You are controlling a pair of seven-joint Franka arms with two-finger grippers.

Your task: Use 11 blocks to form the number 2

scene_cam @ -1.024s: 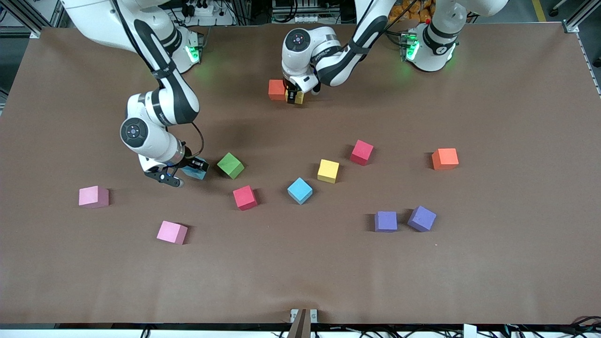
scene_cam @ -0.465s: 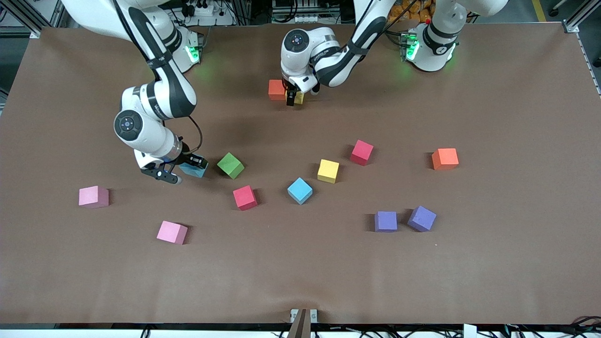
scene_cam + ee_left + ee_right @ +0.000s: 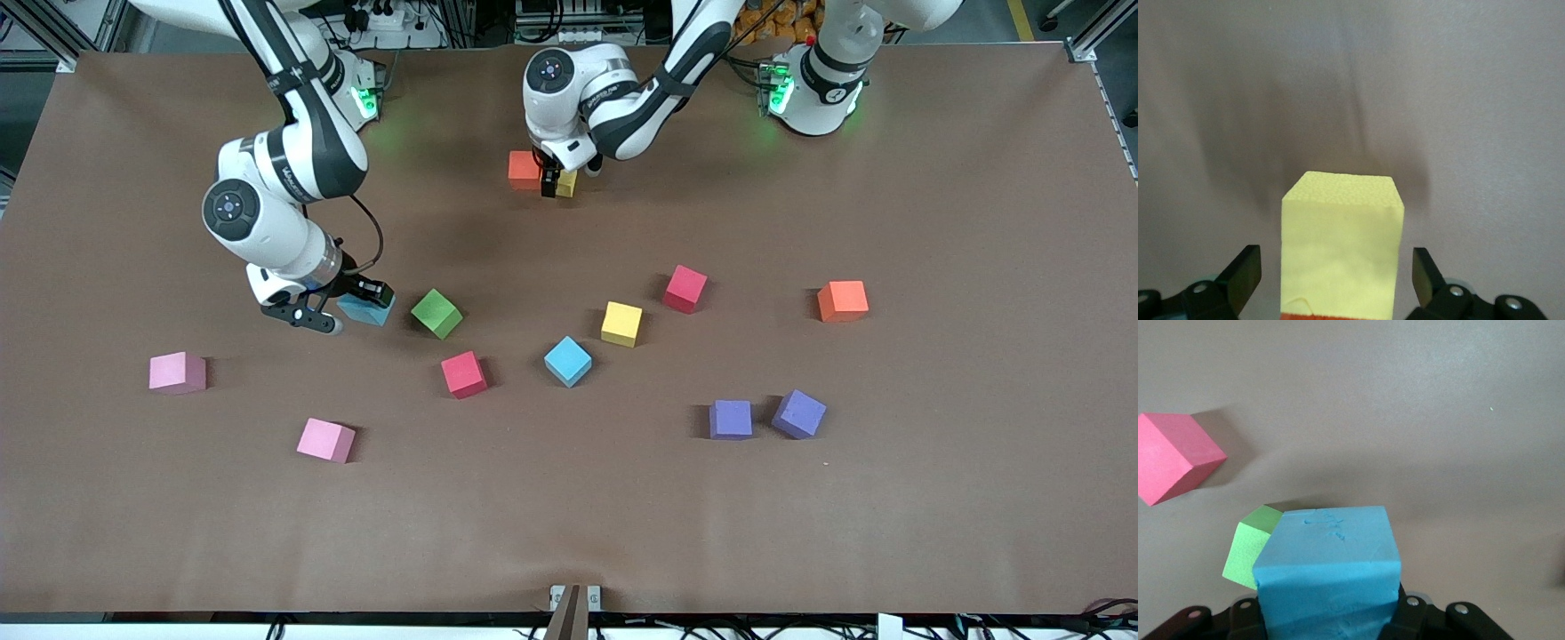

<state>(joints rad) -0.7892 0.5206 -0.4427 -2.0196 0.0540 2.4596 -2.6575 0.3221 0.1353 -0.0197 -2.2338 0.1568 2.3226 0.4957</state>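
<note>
We take the green block [image 3: 436, 313] as our landmark and read across from the right arm's end of the table.

Two pink blocks [image 3: 177, 372] [image 3: 325, 439] lie toward the right arm's end, both nearer the front camera than the landmark.

The right gripper [image 3: 342, 305] is clamped on a light blue block [image 3: 365, 308] just beside the landmark; the right wrist view shows the cube pinched between the fingers with the green one peeking out beside it. We judge this grip to be for carrying the cube to the digit.

A red block [image 3: 463, 373] lies just nearer the camera than the landmark. Well farther from the camera, an orange block [image 3: 523, 169] and a yellow block [image 3: 565, 182] sit side by side, seemingly the start of the number 2. The left gripper [image 3: 551, 180] hangs over the yellow cube with its jaws spread wide and clear of both faces, which suggests a fresh release.

Toward the left arm's end lie a second light blue block [image 3: 567, 360], a yellow block [image 3: 621, 324], a red block [image 3: 685, 288], two purple blocks [image 3: 731, 419] [image 3: 798, 413] almost touching, and an orange block [image 3: 842, 300].

All are equal matte cubes with a finely pitted, foam-like surface and crisp edges, resting on a brown table cover [image 3: 569, 516].
</note>
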